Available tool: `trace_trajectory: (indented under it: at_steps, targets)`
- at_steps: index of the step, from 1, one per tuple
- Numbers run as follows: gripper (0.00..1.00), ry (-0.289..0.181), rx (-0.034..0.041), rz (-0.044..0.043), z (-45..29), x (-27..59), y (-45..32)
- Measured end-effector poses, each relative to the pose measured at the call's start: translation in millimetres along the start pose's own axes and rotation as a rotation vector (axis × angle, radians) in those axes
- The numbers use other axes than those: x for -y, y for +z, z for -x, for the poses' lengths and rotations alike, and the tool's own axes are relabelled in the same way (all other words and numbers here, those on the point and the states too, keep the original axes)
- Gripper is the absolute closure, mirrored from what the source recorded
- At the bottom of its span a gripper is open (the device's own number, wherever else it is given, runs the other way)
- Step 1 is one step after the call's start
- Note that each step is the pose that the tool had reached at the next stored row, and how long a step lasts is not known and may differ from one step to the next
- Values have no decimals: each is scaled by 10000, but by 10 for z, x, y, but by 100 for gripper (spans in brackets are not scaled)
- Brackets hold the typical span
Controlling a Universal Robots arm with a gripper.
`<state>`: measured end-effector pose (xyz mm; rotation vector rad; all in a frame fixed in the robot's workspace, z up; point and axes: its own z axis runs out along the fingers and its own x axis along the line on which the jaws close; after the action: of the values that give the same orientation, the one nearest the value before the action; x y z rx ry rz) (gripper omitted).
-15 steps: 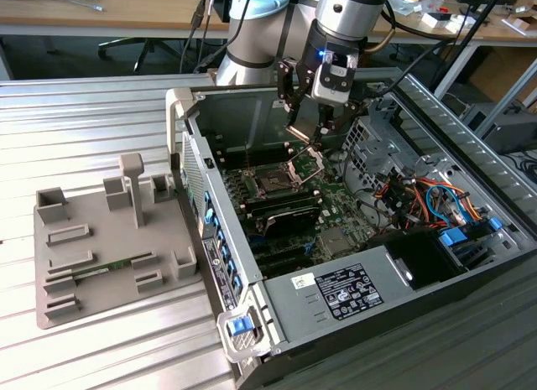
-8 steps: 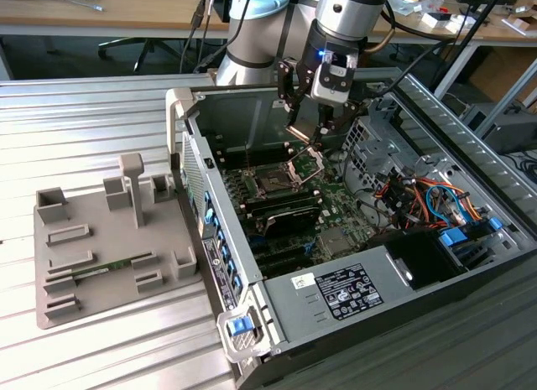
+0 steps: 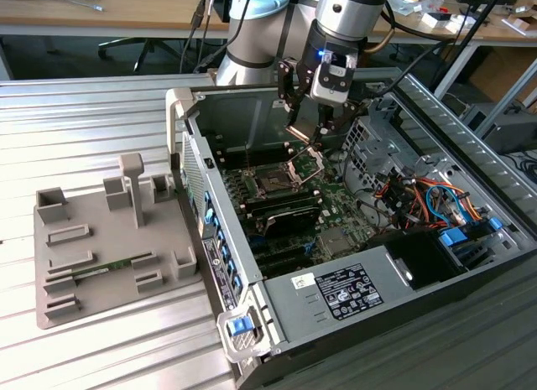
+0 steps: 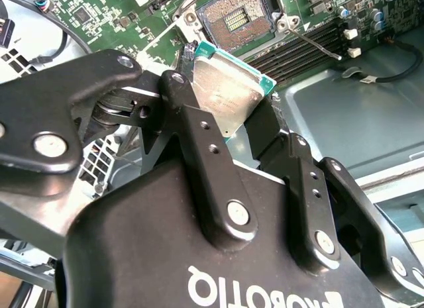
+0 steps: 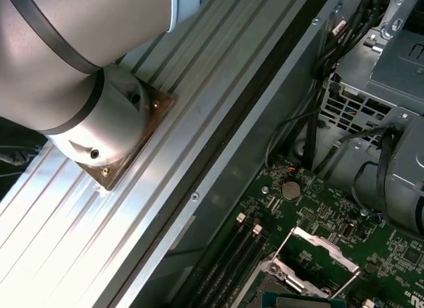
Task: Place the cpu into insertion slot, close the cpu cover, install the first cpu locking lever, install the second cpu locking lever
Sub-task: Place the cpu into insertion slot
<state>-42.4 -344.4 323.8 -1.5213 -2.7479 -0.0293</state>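
1. Silvery-grey metal tops the cpu, and in the second wrist view we see it held in the gripper.
2. We see the hand closed on the chip. Its 2 black fingers press on 2 opposite edges, so it is open only as wide as the chip.
3. The cpu is up in the air, above the green motherboard and not touching it. It is not in its place yet.
4. The insertion slot sits near the chip, just past it in the second wrist view. We see nothing inside it.
5. The cpu cover is flipped up beside the slot, so the way in is free. We also see 1 locking lever, a thin metal rod, swung out to the side.
6. We think the step in hand is putting the cpu into the slot, the 1st of 4 steps.
7. To do it well, we think the chip should sit flat over the slot, with all 4 corners lined up inside the thin metal rim.
8. We would go down slowly and gently. We think the slot is easy to hurt, and a tilted or pushed chip could harm it.
9. We would also keep the fingers away from the raised cover and the loose lever.
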Motion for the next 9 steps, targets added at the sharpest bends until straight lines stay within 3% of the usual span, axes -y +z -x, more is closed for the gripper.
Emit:
trace_trajectory:
  at_steps: [9]
  targets:
    - [46, 100, 1, 2, 0, 0, 2]
